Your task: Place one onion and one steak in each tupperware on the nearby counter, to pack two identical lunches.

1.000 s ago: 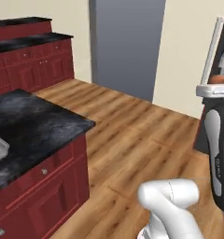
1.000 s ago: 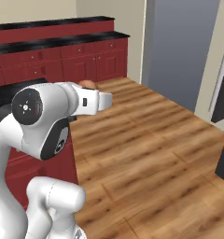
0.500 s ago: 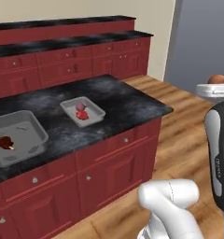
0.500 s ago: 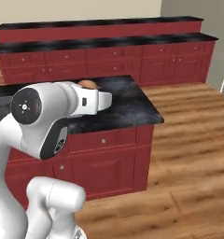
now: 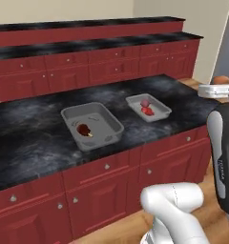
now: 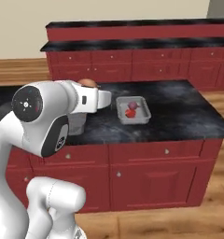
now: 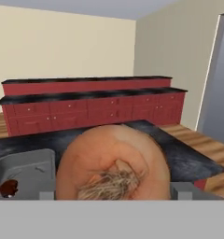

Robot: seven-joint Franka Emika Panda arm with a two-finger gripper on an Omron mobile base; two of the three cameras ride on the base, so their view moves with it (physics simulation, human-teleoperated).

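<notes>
Onion, orange-brown [image 7: 113,163], held between the jaws of my claw [image 7: 113,195]; in the hand view it sits right against the camera, root tuft toward the lens, with the two finger tips [image 7: 181,189] flanking it widely apart. I read the jaws as spread wide around this round load, not empty. In the left base view the same onion [image 5: 222,79] peeks above the hand at the right edge, well clear of the black counter [image 5: 30,138].

Beyond and below the claw lies the larger, darker tupperware [image 5: 92,125], which holds the dark steak with its pale stub [image 5: 84,130] and, as far as I can make out, no onion. In the hand view it lies low and to the left of the claw. The smaller, light tupperware [image 5: 148,107] sits farther to the other side and already carries a purplish onion [image 5: 145,102] touching a red steak [image 5: 148,111].

I judge the coming move to turn on one relation: the deep container lies ahead of and beneath the claw, off to its left, so I must carry the onion forward over the counter edge, then down.
</notes>
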